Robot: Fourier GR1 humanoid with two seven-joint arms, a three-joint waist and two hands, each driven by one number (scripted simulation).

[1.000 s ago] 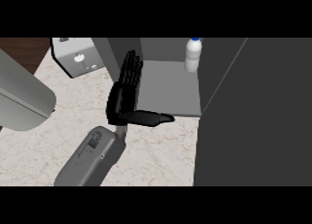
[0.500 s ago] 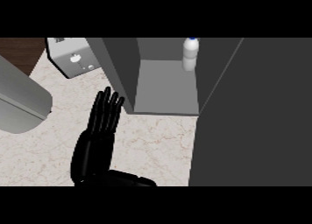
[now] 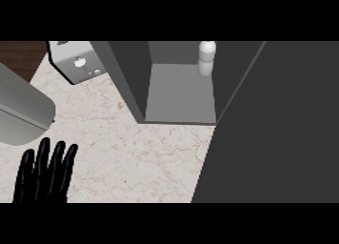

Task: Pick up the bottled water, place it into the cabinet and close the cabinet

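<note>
Grey cabinet (image 3: 126, 76) holds the bottle (image 3: 207, 59) at 1 o'clock. The door (image 3: 284, 124) needs closing. The left hand (image 3: 44, 174) sits flat-fingered at 7.

From where I stand, the counter (image 3: 137, 157) fills the middle: a pale stone top, cream with thin brownish veins. Past its far left corner shows a strip of dark brown floor (image 3: 14, 52), wood by its look. A small light-grey appliance (image 3: 77, 64) with knobs on its face sits at the counter's far left. Just beside it stands the grey cabinet (image 3: 126, 71), open, its inner floor lighter than its walls. Its dark grey door (image 3: 284, 133) hangs out over the counter's right side. The light is even and flat.
</note>
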